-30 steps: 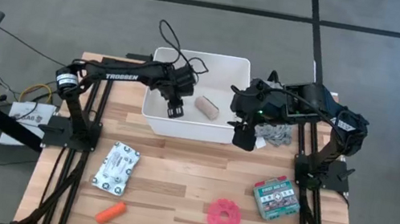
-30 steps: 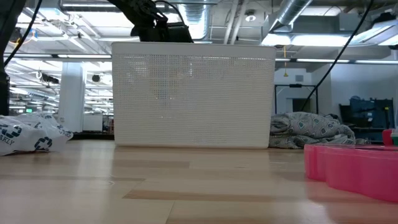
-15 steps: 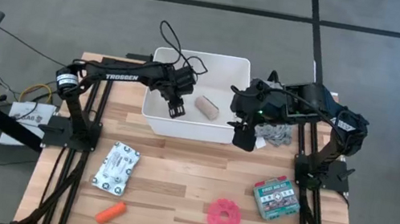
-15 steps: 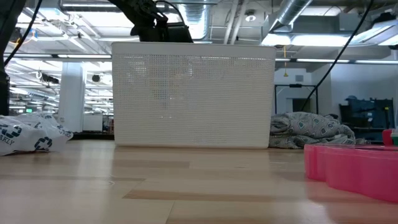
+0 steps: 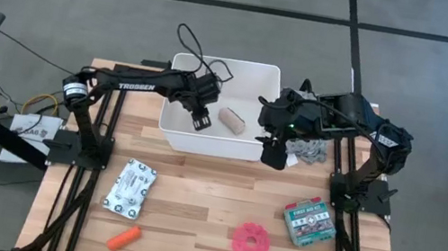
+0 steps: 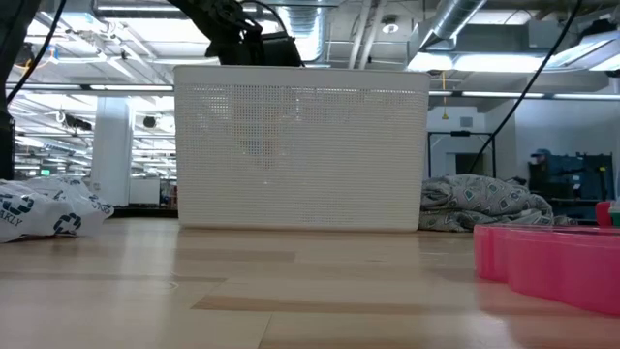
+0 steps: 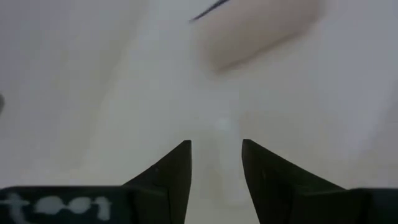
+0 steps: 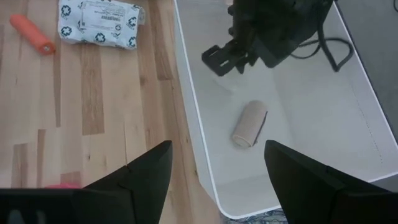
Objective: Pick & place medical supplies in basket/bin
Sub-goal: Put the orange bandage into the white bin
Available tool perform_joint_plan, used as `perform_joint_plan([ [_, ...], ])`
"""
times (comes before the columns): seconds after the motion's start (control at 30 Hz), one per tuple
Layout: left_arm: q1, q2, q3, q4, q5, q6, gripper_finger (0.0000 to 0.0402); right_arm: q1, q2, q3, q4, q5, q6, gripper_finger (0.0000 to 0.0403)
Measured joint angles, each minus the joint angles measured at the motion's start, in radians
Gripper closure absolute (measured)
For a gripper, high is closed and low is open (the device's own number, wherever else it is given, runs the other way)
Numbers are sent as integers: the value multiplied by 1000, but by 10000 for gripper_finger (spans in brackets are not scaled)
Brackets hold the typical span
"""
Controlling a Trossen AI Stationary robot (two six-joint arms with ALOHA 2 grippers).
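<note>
The beige roll (image 5: pixel 231 120) lies on its side on the floor of the white tub (image 5: pixel 252 153), its long axis running diagonally across the tub rather than square to any wall. It sits right of centre, with bare floor on every side of it. The left gripper (image 5: pixel 200 122) hangs inside the tub, just left of the roll and apart from it; its fingers (image 7: pixel 176 171) are spread with nothing between them. In the left wrist view the roll (image 7: pixel 258 28) is blurred, so how high the gripper stands above the floor cannot be judged.

The right gripper (image 5: pixel 273 156) is held over the tub's near right corner, outside the rim and beside the grey cloth (image 5: pixel 305 148); its fingers (image 8: pixel 146 171) are wide apart and empty.

On the open table in front of the tub lie the white packet (image 5: pixel 130 188), the orange cylinder (image 5: pixel 124 237), the pink tape roll (image 5: pixel 251 241) and the green-white box (image 5: pixel 309 224). Clear board lies around each.
</note>
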Motion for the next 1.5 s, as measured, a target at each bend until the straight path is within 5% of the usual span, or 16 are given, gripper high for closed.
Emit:
perform_joint_plan([
  [0.27,-27,-43,105,-94,55,25,272,0,0,0,-9,0,0,154],
  [0.47,-85,-98,320,-291,15,9,272,0,0,0,-17,2,0,154],
  [0.63,-177,-132,487,-529,4,-65,272,0,0,0,-17,3,0,154],
  [0.83,-366,-212,541,-771,13,-199,272,0,0,0,-17,3,0,154],
  [1.23,-970,-309,254,-784,-104,-820,272,0,0,0,-10,3,0,154],
  [1.5,-1251,-309,-117,-297,26,-1172,272,0,0,0,2,3,-5,154],
])
